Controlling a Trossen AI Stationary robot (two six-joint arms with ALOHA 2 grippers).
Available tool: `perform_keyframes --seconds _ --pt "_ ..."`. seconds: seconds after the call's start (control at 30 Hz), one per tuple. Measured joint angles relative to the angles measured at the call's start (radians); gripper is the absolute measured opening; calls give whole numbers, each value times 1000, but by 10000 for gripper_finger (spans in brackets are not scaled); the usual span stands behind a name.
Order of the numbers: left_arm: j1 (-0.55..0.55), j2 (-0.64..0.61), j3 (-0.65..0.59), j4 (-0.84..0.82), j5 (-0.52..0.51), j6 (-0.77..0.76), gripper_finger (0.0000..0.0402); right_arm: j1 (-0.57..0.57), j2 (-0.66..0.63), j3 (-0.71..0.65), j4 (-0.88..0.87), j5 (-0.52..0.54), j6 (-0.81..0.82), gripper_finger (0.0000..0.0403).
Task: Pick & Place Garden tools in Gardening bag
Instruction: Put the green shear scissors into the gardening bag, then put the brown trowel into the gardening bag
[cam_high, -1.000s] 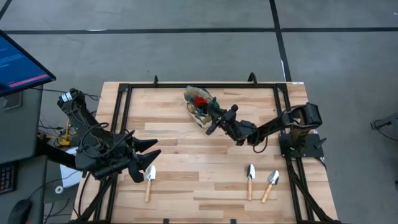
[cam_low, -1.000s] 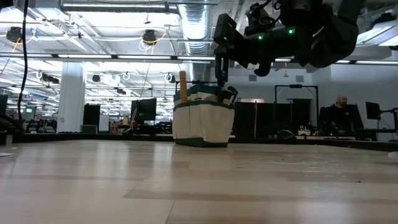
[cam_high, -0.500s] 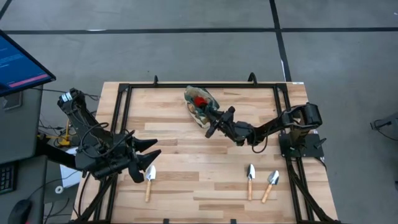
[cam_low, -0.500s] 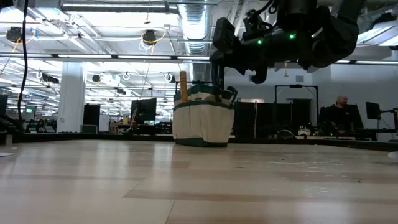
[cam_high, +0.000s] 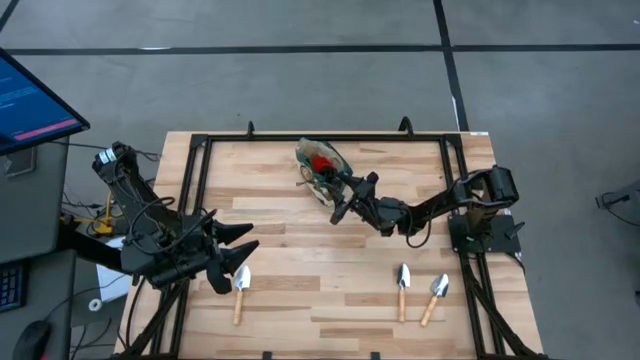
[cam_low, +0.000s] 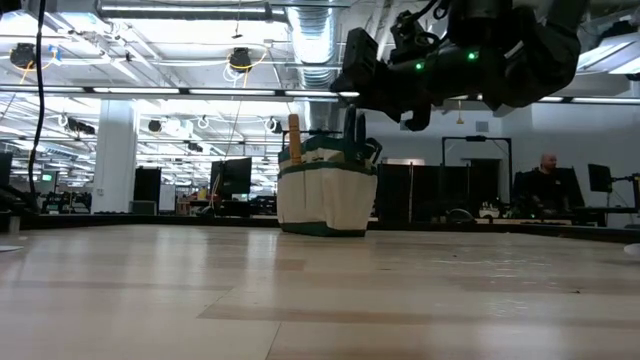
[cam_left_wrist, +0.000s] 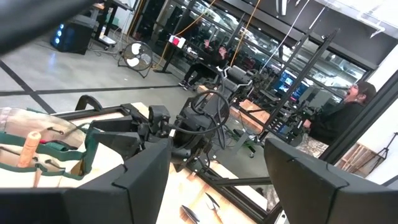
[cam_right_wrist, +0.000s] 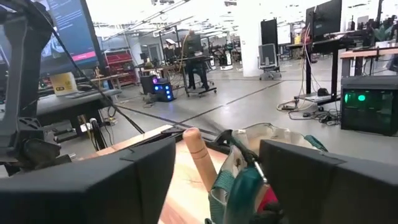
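Note:
The beige, green-trimmed gardening bag (cam_high: 320, 166) (cam_low: 327, 188) stands at the far middle of the table. A red glove (cam_high: 322, 160), a wooden trowel handle (cam_low: 294, 138) (cam_right_wrist: 200, 160) and the dark pruning shears' handles (cam_low: 355, 125) stick up out of it. My right gripper (cam_high: 350, 196) (cam_low: 360, 82) hovers open just above and near-right of the bag's rim, holding nothing. One trowel (cam_high: 240, 290) lies near the front left, with my open left gripper (cam_high: 236, 250) just above it. Two more trowels (cam_high: 402, 290) (cam_high: 435, 298) lie at the front right.
A black frame rail (cam_high: 320, 140) runs around the tabletop. Bare wood (cam_high: 310, 270) lies between the bag and the trowels. A monitor (cam_high: 30, 100) stands off the table's left. People sit in the room behind (cam_low: 548, 180).
My right gripper has opened above the bag and let go of the pruning shears. They hung upright from its fingers with their tips in the bag; now they have dropped deeper and stand in the bag, with the handles above the rim.

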Motion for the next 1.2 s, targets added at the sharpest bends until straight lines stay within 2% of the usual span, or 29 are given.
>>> perform_keyframes --seconds 0.1,0.23,0.43,0.57,0.67,0.83,0.97,1.07,1.2 --pt "0 0 0 0 0 0 260 0 -1 0 6 37 -2 239" --pt "0 0 0 0 0 0 260 -1 -38 0 16 107 -54 232" --pt "0 0 0 0 0 0 260 6 -138 0 10 106 -240 219" --pt "0 0 0 0 0 0 260 22 -215 0 -88 109 -263 217" --pt "0 0 0 0 0 0 260 26 -282 0 -246 137 -164 219" --pt "0 0 0 0 0 0 260 -7 -425 0 -705 148 210 216" --pt "0 0 0 0 0 0 260 -82 -496 0 -1023 -8 485 203" --pt "0 0 0 0 -2 -1 260 -140 -496 0 -1114 -181 513 191" --pt "0 0 0 1 -19 -3 260 -195 -465 0 -1191 -347 536 178"
